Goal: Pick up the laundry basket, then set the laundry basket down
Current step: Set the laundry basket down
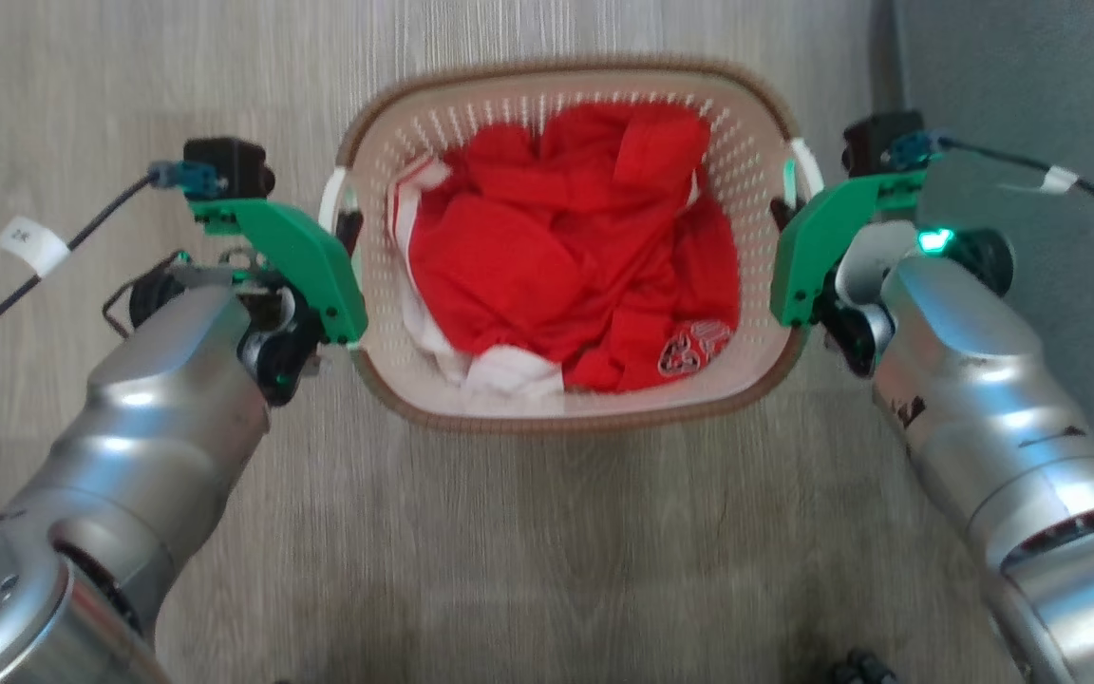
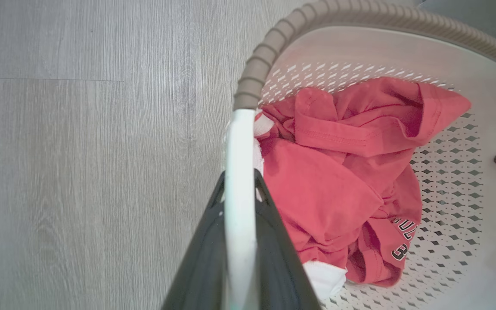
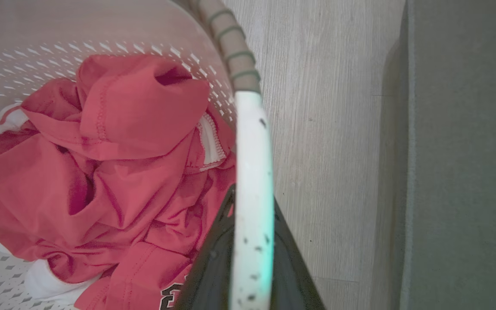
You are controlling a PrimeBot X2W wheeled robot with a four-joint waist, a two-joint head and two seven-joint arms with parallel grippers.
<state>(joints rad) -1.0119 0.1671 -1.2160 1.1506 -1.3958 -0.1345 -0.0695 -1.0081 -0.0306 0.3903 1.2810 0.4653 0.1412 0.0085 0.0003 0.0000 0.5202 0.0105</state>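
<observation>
Cream perforated laundry basket point(image 1: 756, 152), brown rim point(image 1: 566, 71): my left pincer point(image 2: 239, 176) at nine o'clock, right pincer point(image 3: 252, 191) at three, both closed tight on its white handles point(image 2: 239, 142).

Indoor room with a domestic look, like a home laundry spot. Pale grey wood-look plank floor point(image 1: 547, 532) spreads beneath both arms. Between the left gripper point(image 1: 349, 230) and the right gripper point(image 1: 781, 213) is a perforated plastic laundry basket point(image 1: 566, 423) holding crumpled red-and-white clothing point(image 1: 566, 256). Outward of the right gripper, a flat matte grey surface point(image 1: 1031, 85) borders the floor; what it is stays unclear.
</observation>
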